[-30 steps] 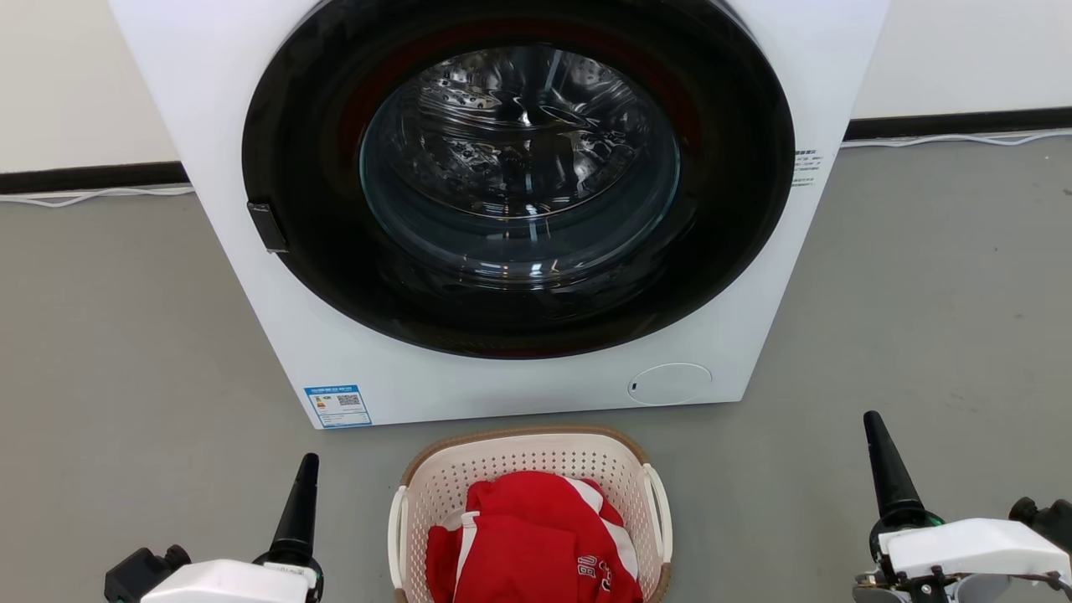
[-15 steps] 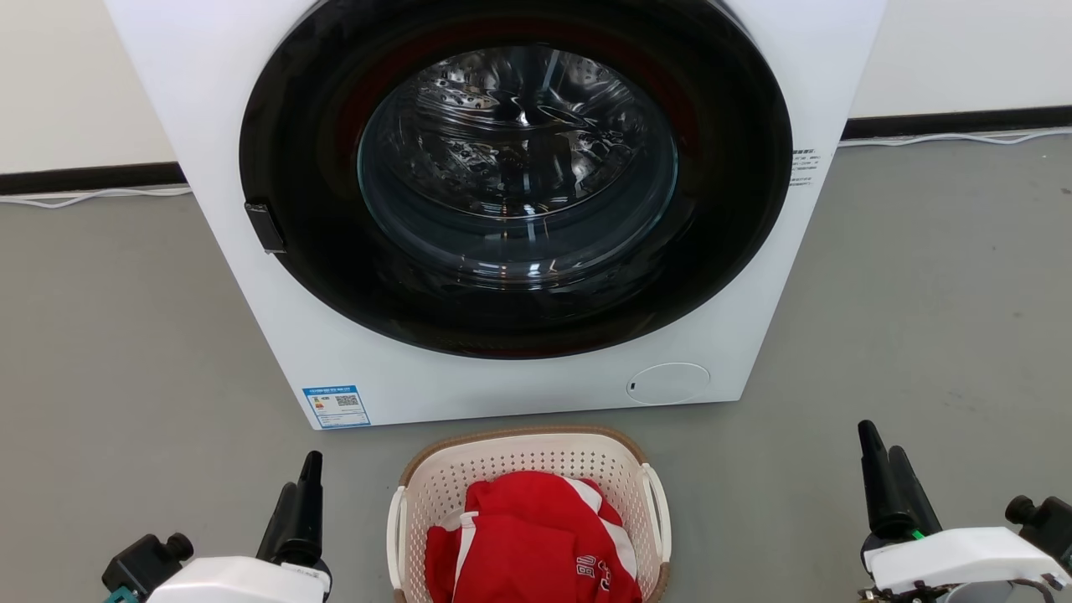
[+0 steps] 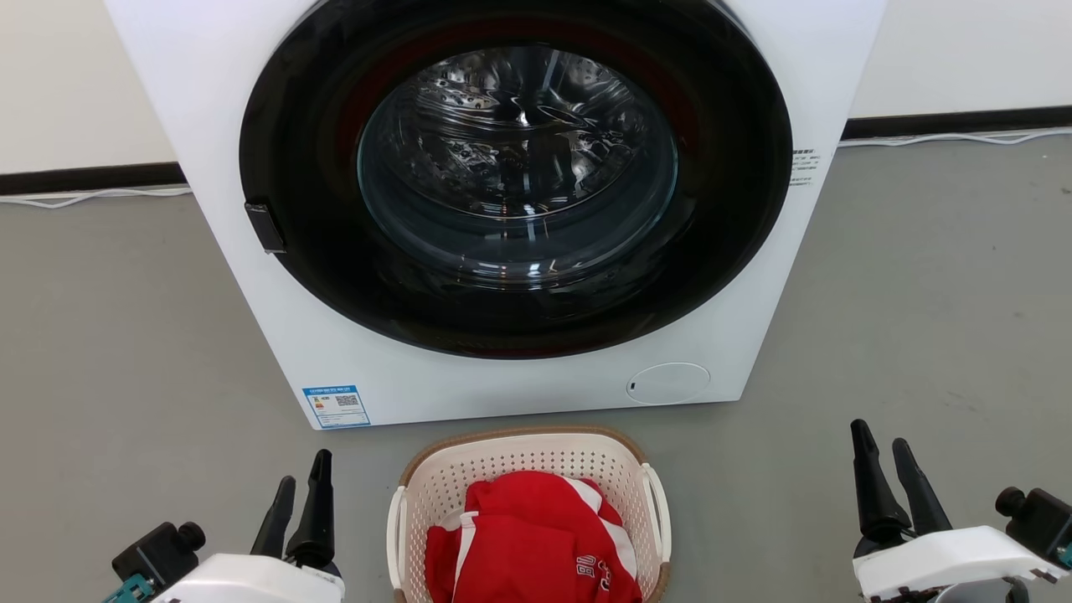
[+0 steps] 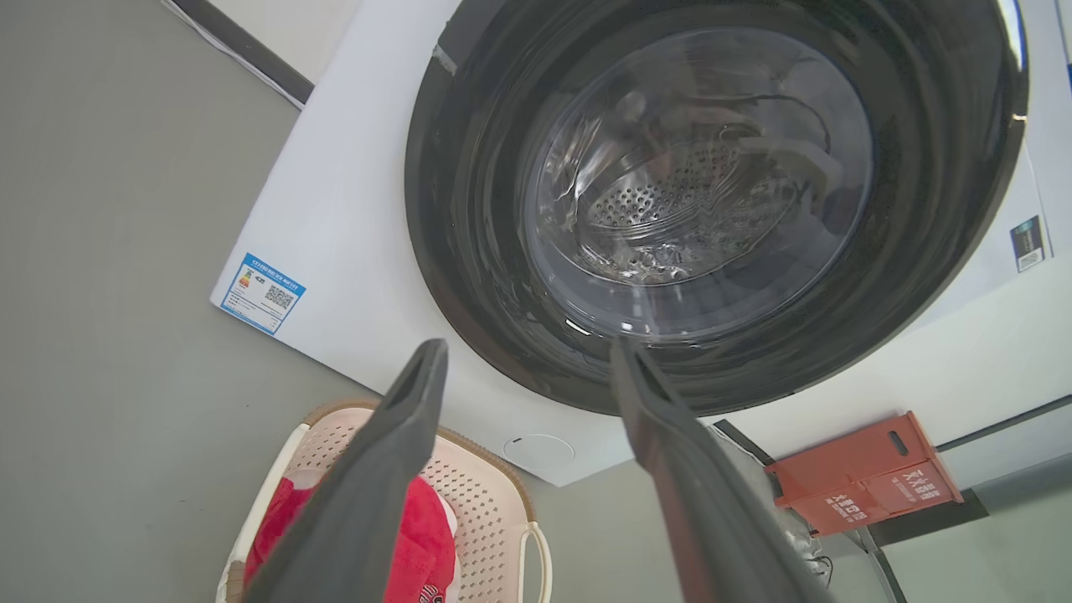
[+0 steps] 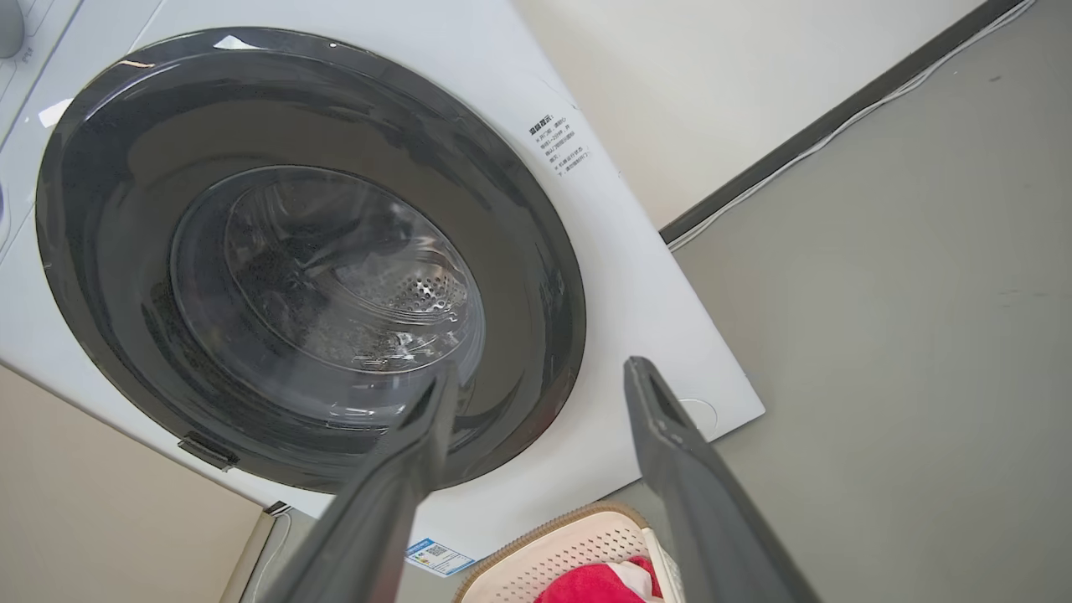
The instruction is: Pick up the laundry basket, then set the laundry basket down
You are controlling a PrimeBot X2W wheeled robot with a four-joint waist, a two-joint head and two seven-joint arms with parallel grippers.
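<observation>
The laundry basket (image 3: 536, 461), cream-white and perforated with a brown rim and white side handles, sits on the grey floor at the bottom centre of the head view, holding a red and white garment (image 3: 528, 544). My left gripper (image 3: 303, 484) stands open to the basket's left, apart from it. My right gripper (image 3: 878, 444) stands open well to the right. In the left wrist view the left gripper (image 4: 528, 356) spreads above the basket (image 4: 486, 502). In the right wrist view the right gripper (image 5: 540, 377) is open, with the basket's rim (image 5: 553, 523) at the bottom.
A white washing machine (image 3: 737, 335) with a round dark glass door (image 3: 515, 167) stands just behind the basket. Grey floor lies on both sides. A wall with dark skirting and a white cable (image 3: 955, 134) runs behind. A red box (image 4: 863, 473) sits beyond the machine.
Both grippers have turned: each pair of fingers, one behind the other in the head view a second ago, now shows apart. The basket has not moved.
</observation>
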